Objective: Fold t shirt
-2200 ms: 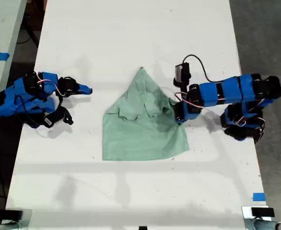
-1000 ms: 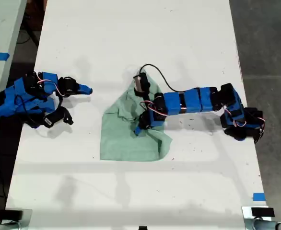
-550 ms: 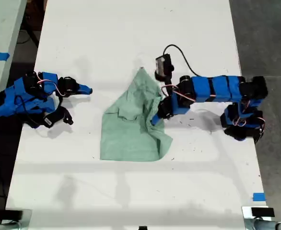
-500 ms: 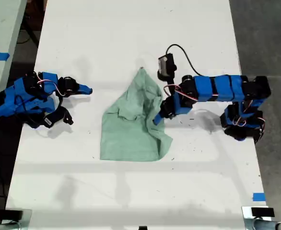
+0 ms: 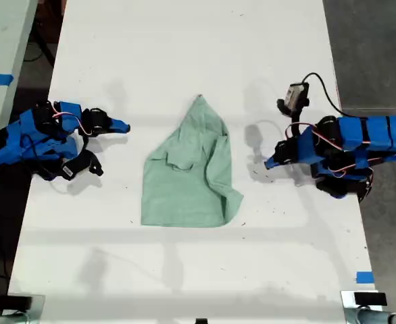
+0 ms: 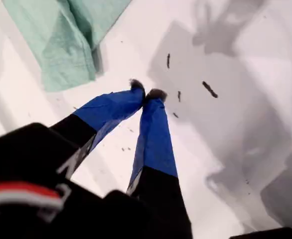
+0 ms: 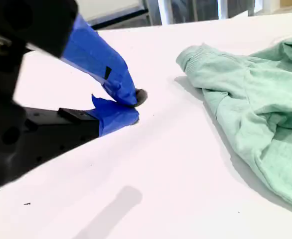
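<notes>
Both hands pinched together, empty: first hand [image 5: 269, 163] and second hand [image 5: 124, 126] flank t shirt [image 5: 188, 177], bare table [image 5: 184, 54] around.

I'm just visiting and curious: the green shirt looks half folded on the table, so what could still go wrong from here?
The folded-over flap of the t shirt lies loose and wrinkled, so it may spring open or skew the next fold. My first gripper and my second gripper are both shut and clear of the cloth; a fresh grab might pinch two layers or drag the whole shirt across the table.
</notes>
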Available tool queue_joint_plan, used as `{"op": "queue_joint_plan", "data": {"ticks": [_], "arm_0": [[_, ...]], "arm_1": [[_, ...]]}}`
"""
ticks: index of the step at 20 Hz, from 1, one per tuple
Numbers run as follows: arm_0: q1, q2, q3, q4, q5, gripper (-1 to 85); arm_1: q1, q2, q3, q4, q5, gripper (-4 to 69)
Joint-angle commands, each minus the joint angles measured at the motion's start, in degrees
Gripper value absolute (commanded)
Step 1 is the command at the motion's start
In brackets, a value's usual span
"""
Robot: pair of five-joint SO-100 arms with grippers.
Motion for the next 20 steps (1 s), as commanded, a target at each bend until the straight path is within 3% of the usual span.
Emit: {"op": "queue_joint_plan", "data": {"ticks": [1, 4, 7, 20], "arm_0": [[0.0, 0.4, -1.0, -0.9, 1.1, -0.2], [0.1, 0.4, -1.0, -0.9, 1.1, -0.2], [0.1, 0.4, -1.0, -0.9, 1.1, -0.2], [0.5, 0.4, -0.9, -0.9, 1.1, -0.2]], "arm_1": [[1.4, 17.5, 10.5, -0.9, -2.5, 1.5], [4.4, 33.0, 18.1, 6.1, -6.7, 1.5], [5.3, 33.0, 24.6, 1.6, -10.9, 1.5], [8.2, 33.1, 25.0, 3.0, -9.2, 1.5]]}}
